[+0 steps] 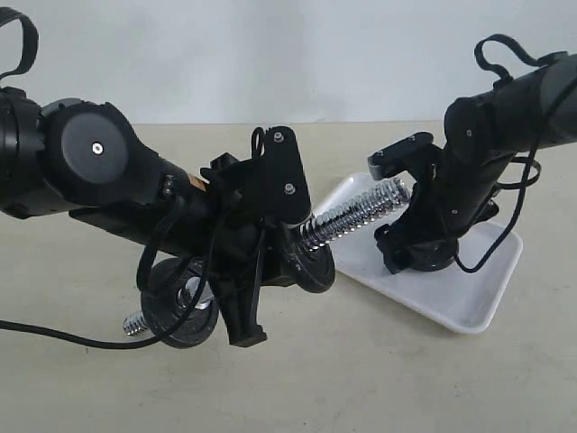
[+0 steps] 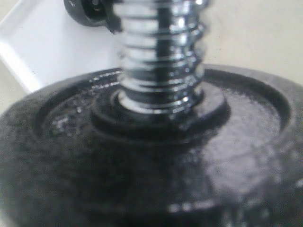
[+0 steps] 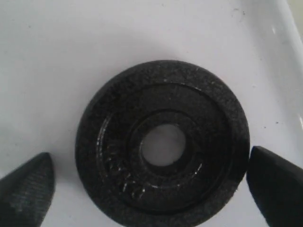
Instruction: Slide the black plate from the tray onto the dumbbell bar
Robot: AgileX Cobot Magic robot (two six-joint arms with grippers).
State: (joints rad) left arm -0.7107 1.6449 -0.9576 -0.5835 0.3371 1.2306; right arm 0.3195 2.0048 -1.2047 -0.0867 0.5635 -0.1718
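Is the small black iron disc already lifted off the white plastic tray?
No, the small black iron disc lies flat on the white plastic tray under the open right gripper.

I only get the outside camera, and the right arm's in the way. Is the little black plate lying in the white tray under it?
Observer: Yes. The right wrist view shows the black plate lying flat on the tray, with white showing through its centre hole.
Operator: Is the gripper pinching it?
Observer: No. The right gripper is open, with one fingertip on each side of the plate. White tray shows between the plate and one fingertip.
Operator: What does the left camera see?
Observer: A close look along the dumbbell bar. Its shiny threaded end pokes out of the raised hub of a black disc.
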